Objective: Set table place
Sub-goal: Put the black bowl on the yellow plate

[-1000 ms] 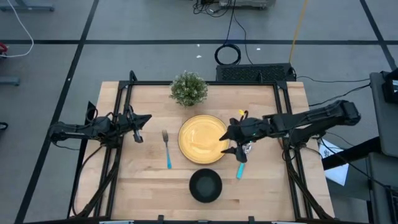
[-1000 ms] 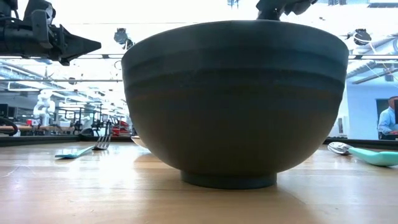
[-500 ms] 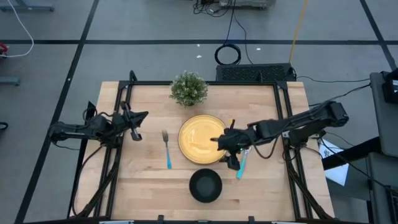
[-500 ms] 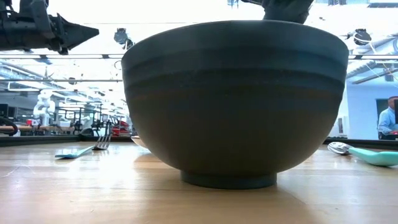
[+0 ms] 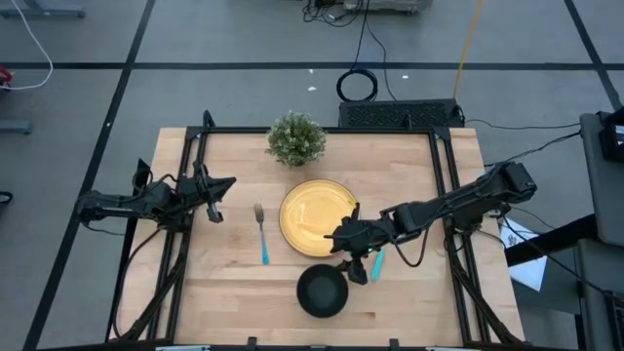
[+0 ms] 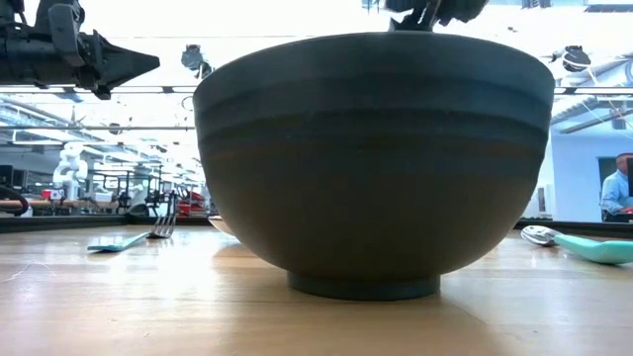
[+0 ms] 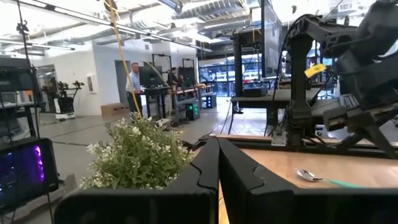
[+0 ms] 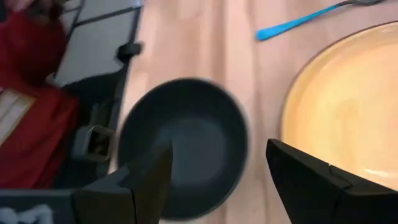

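The yellow plate [image 5: 314, 216] lies at the middle of the table. The black bowl [image 5: 322, 291] stands near the front edge, and fills the low view [image 6: 371, 163]. The fork [image 5: 261, 234] lies left of the plate. The spoon [image 5: 375, 264] lies right of it, partly under my right arm. My right gripper [image 5: 342, 255] is open and empty. It hovers over the gap between the plate's near right rim and the bowl, and the bowl [image 8: 183, 146] shows between its fingers. My left gripper [image 5: 222, 189] is shut and empty, in the air left of the fork.
A small green potted plant [image 5: 295, 138] stands at the far edge behind the plate. Black frame rails [image 5: 185, 234] run along the table's left and right sides. Bare wood shows at the front left [image 5: 234, 302] and front right [image 5: 419, 302].
My right gripper has moved from above the spoon beside the plate's right rim toward the table's near edge and left, and is now just beyond the bowl. The plate, bowl, fork and spoon have kept their places.
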